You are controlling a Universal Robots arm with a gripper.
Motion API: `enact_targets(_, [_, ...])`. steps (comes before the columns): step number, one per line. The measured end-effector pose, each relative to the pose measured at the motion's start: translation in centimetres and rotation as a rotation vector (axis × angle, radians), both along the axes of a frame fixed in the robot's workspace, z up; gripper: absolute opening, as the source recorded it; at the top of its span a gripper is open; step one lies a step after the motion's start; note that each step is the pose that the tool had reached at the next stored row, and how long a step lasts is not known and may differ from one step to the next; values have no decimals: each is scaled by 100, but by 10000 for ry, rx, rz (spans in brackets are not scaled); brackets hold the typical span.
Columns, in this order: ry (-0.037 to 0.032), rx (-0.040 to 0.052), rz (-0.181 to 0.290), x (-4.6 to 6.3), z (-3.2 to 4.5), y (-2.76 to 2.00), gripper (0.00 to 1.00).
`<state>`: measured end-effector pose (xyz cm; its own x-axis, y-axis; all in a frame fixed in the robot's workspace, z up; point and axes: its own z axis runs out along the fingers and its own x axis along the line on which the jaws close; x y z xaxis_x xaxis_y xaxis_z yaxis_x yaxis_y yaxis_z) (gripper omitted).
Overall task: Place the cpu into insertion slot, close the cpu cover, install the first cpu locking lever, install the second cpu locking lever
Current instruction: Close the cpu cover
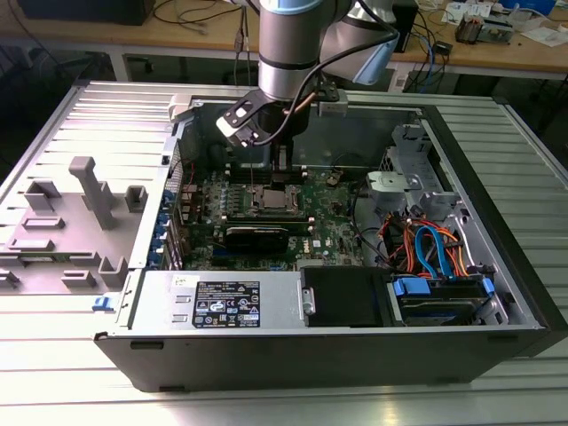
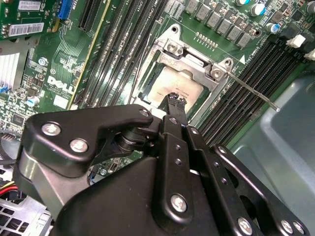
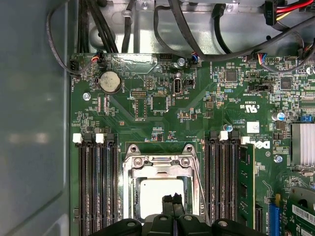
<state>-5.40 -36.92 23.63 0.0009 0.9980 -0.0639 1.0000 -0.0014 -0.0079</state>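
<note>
Evidently the early steps were done: the cpu (image 3: pixel 153 192) lay seated in the insertion slot (image 1: pixel 271 201), directly beneath the tool (image 2: pixel 175 101). Its tips were clenched together with nothing between them, at or just above the chip's shiny top. The cpu cover (image 3: pixel 158 171) looked folded down around the chip, I judged. One locking lever (image 2: pixel 252 89) jutted out free beyond the tool and a second lever (image 2: pixel 141 69) stood off the slot's other side, so both latchings appeared left to do.
</note>
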Motion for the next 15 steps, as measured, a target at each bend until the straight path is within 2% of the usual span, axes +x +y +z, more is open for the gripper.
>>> enact_targets(15, [1,-2,-1,-33,-32,-18,11])
